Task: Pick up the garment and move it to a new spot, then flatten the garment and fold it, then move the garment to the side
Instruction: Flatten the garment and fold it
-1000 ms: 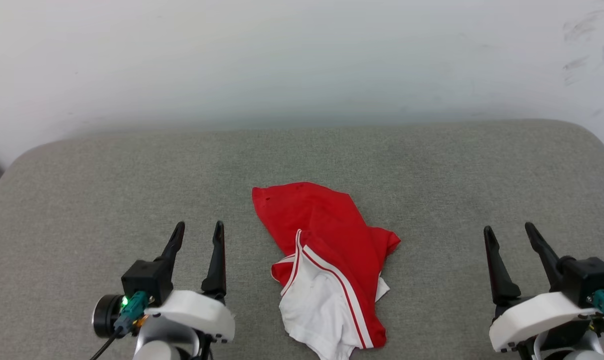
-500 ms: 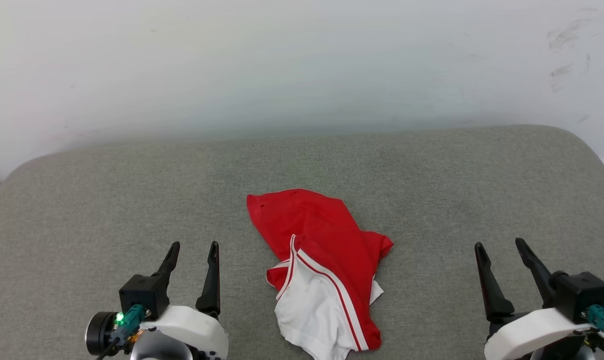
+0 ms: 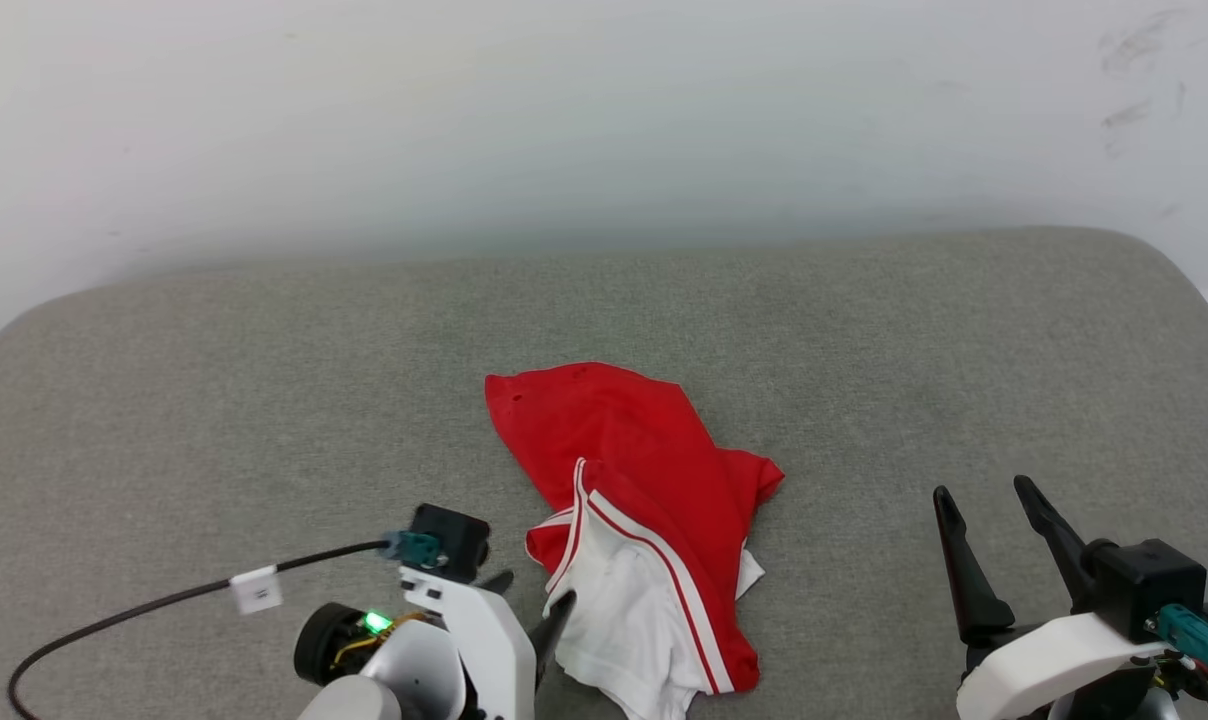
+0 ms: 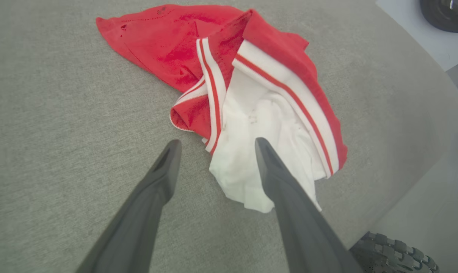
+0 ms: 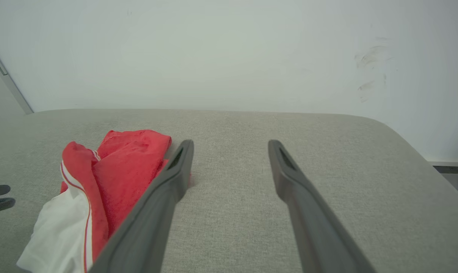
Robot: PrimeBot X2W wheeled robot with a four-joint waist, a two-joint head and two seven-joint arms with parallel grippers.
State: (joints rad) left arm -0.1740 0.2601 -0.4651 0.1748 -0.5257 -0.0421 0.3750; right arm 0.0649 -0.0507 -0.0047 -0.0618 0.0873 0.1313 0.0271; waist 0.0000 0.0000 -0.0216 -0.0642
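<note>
The garment (image 3: 634,520) lies crumpled in the middle of the grey table (image 3: 214,400), not picked up yet: the left tool (image 3: 534,590) is wide open just by its white edge, the right tool (image 3: 982,490) is wide open well off to the side, so lifting, flattening and folding are all left to do.

Grey cushion (image 3: 264,400); scuffed white wall (image 3: 604,120)

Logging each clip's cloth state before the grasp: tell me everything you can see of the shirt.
The shirt is thin red cloth with a white sleeve and red-and-white stripe trim. It lies crumpled in a loose heap near the front middle of the grey cushion. The open left hand points at its white end; contact is unclear.
</note>
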